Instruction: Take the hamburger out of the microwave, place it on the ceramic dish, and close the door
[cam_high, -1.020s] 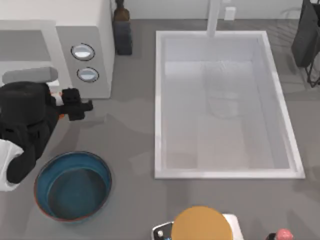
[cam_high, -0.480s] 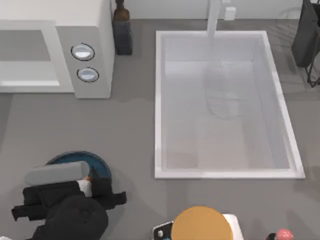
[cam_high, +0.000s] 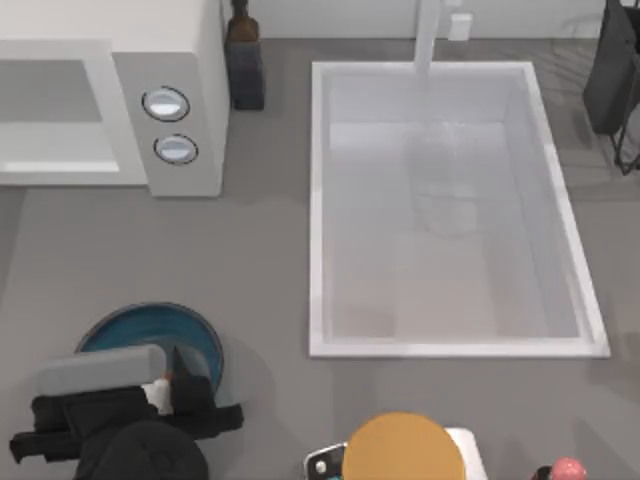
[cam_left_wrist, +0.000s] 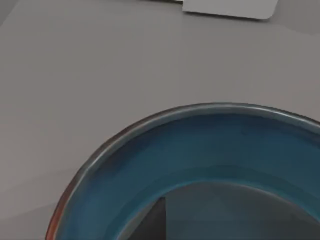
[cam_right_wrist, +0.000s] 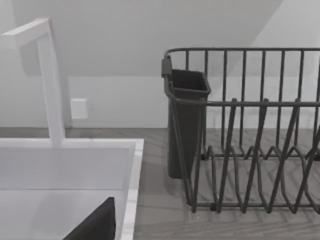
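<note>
Holds the hamburger (cam_high: 165, 383) tight in the left hand (cam_high: 185, 375), just over the ceramic dish (cam_high: 110, 328), so about halfway done. Needs to drop it into the dish, then shut the open microwave (cam_high: 190, 60). Rests the right hand (cam_right_wrist: 95, 225) by the sink (cam_high: 320, 200); cannot tell its grip.

So the microwave (cam_high: 110, 110) is a big white box with two round silver knobs on a grey panel, grey cavity open at the front. The ceramic dish (cam_high: 195, 330) sits upright on the desk well in front of the microwave: glossy blue rim (cam_left_wrist: 150, 165), dark grey-teal inside, partly covered by the arm.
</note>
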